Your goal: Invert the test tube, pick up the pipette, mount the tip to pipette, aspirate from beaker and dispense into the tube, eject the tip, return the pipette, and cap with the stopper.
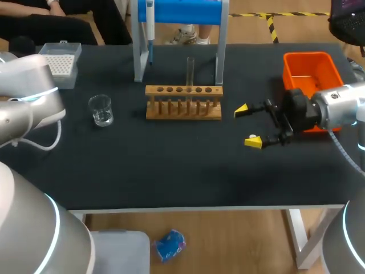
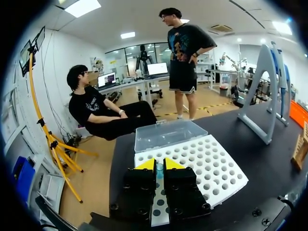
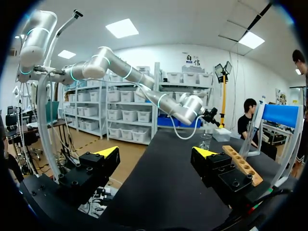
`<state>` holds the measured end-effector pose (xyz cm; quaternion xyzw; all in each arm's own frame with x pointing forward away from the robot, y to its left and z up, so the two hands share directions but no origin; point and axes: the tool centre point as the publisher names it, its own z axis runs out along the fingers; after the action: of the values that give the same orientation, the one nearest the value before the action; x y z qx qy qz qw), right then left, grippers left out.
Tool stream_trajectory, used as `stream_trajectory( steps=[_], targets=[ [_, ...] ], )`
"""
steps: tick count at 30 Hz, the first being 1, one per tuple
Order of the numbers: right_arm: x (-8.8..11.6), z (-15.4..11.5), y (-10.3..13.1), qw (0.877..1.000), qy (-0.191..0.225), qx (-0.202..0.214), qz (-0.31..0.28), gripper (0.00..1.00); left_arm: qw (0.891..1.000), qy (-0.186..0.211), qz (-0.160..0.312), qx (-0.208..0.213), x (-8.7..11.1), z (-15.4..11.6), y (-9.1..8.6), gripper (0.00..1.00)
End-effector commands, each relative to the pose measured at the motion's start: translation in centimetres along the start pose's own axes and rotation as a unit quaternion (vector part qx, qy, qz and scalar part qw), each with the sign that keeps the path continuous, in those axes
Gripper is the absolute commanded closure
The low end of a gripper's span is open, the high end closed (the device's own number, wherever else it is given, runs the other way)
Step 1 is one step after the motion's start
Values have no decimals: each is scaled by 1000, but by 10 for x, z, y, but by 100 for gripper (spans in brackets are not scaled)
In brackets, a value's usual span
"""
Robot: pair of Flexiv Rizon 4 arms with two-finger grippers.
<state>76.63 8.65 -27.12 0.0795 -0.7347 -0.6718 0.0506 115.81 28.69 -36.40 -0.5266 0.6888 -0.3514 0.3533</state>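
In the left wrist view my left gripper [image 2: 159, 168] stands over the white tip box [image 2: 207, 166], its fingers shut on a pale blue pipette tip [image 2: 159, 171] in one of the box's holes. The box's clear lid [image 2: 168, 134] lies open behind it. The head view shows the tip box [image 1: 60, 64] at the far left, partly behind my left arm [image 1: 28, 97]. A glass beaker [image 1: 101, 110] stands near it. The test tube [image 1: 190, 69] stands upright in the wooden rack [image 1: 183, 103]. The pipette [image 1: 150, 23] hangs on the blue stand. My right gripper [image 1: 249, 125] is open and empty, to the right of the rack.
An orange bin [image 1: 311, 68] sits at the back right, just behind my right wrist. The blue stand's grey legs [image 1: 138, 57] rise behind the rack. In the right wrist view the rack [image 3: 242, 163] and the beaker [image 3: 206, 140] lie ahead of the open fingers.
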Motion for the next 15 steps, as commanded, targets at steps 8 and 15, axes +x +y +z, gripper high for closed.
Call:
stream_trajectory(
  steps=[8,15],
  targets=[
    [1,0,0,1000,-1,1,0,0,1000,3,9,-1,5,2,-3,100],
    [1,0,0,1000,-1,1,0,0,1000,2,7,2,7,-2,-5,100]
  ],
)
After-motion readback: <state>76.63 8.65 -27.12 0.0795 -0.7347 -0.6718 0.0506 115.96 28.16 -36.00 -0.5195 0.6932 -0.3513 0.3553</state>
